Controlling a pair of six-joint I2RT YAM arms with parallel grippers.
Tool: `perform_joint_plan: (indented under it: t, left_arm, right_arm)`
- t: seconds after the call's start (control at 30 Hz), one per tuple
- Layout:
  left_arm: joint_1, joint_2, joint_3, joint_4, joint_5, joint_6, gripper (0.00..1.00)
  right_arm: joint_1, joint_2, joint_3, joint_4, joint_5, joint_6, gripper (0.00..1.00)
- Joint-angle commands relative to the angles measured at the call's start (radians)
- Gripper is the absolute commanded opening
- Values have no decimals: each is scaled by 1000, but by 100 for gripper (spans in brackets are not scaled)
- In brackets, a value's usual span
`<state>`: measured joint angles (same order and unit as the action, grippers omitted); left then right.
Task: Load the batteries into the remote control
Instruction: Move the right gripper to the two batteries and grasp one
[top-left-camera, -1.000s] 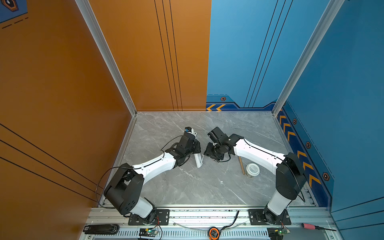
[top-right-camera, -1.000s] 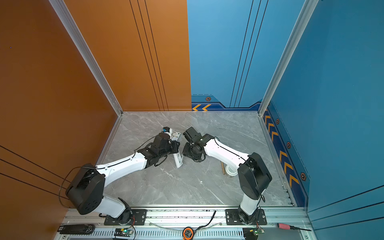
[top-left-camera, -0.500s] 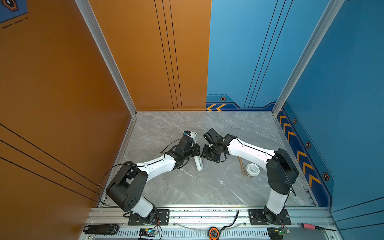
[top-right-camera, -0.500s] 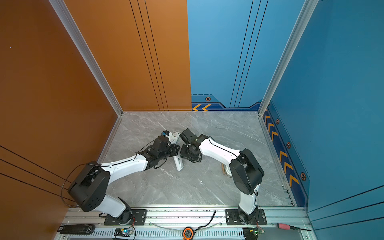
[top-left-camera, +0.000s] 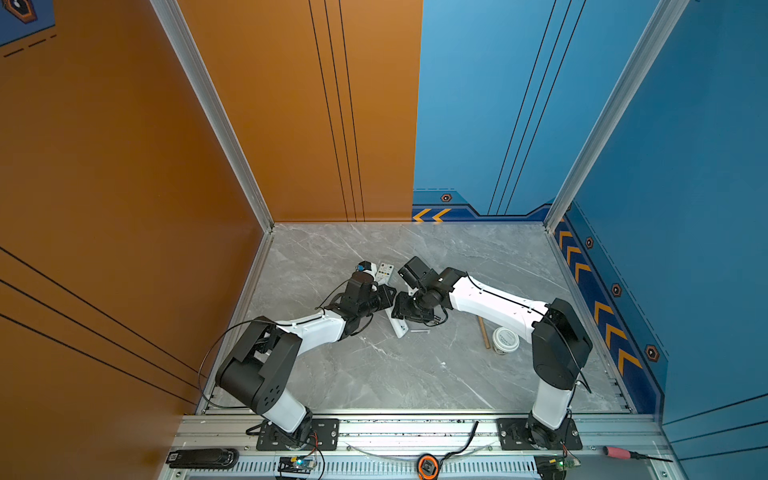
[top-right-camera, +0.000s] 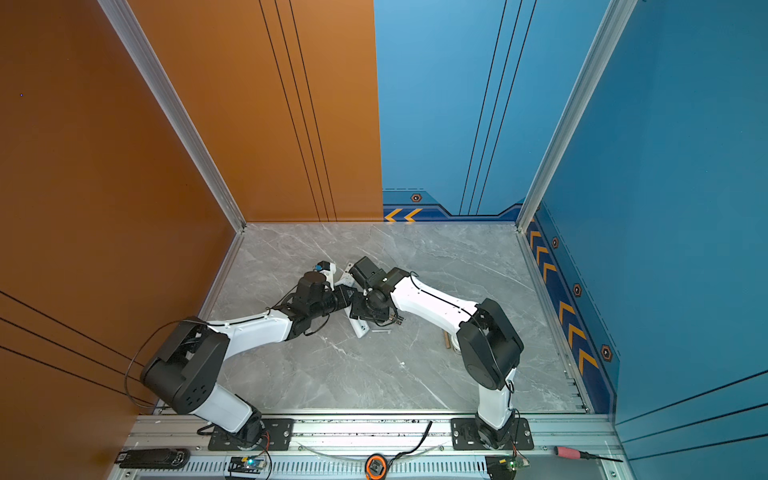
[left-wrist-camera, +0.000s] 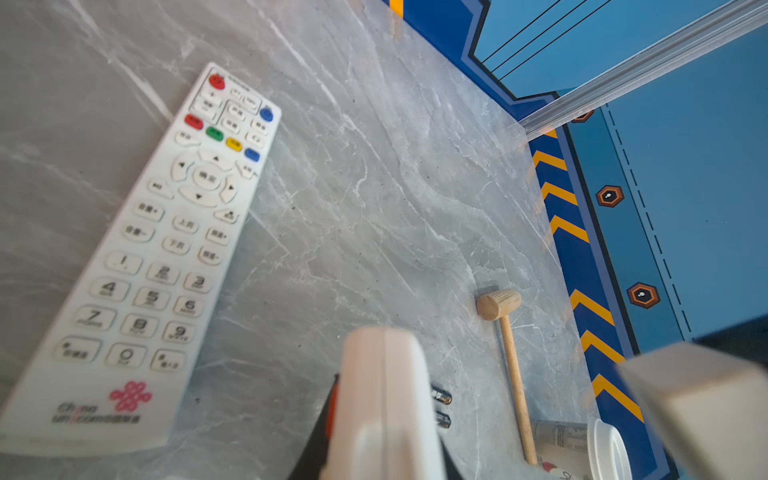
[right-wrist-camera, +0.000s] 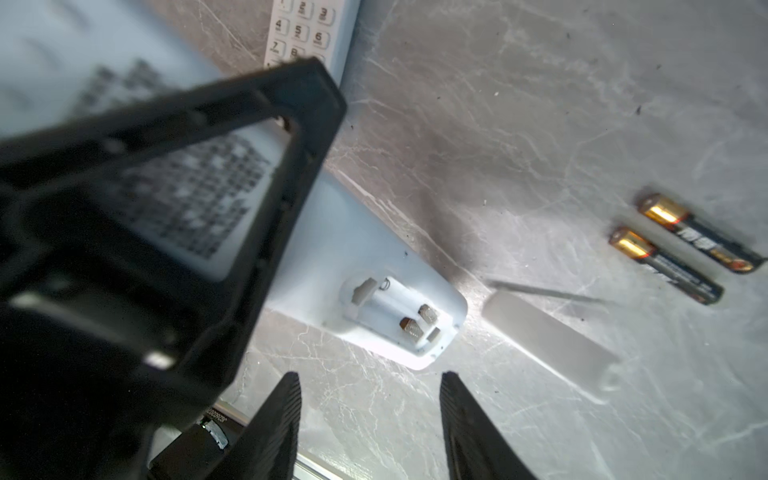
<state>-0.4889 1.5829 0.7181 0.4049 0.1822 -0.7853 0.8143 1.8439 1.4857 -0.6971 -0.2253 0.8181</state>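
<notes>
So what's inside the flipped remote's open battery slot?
Inside the slot: two springs and a metal tab, no batteries. Two batteries lie outside on the table. The left hand covers much of the remote.

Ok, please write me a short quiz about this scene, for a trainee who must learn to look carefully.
1. True or false: the battery compartment of the remote control that lies back up is empty.
2. How many batteries lie loose on the table in the right wrist view?
3. The right hand is: A open and empty, B shut on a battery, C shut with nothing in it.
Key: 1 true; 2 two; 3 A.
</notes>
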Motion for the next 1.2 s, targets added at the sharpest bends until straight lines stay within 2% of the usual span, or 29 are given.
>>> perform_joint_plan:
  t: [0.0, 0.13, 0.37, 0.43, 0.5, 0.6, 0.67, 0.87, 1.17]
  left_arm:
    - [17, 2, -22, 47, 45, -17, 0]
    - [44, -29, -60, 46, 48, -14, 0]
    - [69, -134, -101, -51, 60, 44, 0]
    - [70, -160, -117, -55, 72, 39, 0]
    - [70, -178, -130, -55, 107, 26, 0]
    - [69, -211, -147, -54, 148, 14, 0]
    - [70, -243, -159, -59, 161, 10, 0]
    - [79, -346, -192, -140, 148, 18, 0]
    - [95, -397, -223, -193, 150, 21, 0]
  right_arm:
    - [18, -43, 28, -103, 72, -103, 53]
    - [22, -113, -12, -146, 132, -191, 53]
    - [-92, -217, -184, -217, 141, -190, 53]
    - [-105, -185, -165, -247, 155, -250, 53]
    - [-106, -110, -98, -293, 181, -364, 52]
    - [-157, -1, -16, -334, 163, -523, 50]
    - [-172, 49, 24, -358, 156, -588, 48]
    - [-179, 133, 86, -379, 165, -681, 42]
    - [-147, 272, 230, -423, 214, -760, 36]
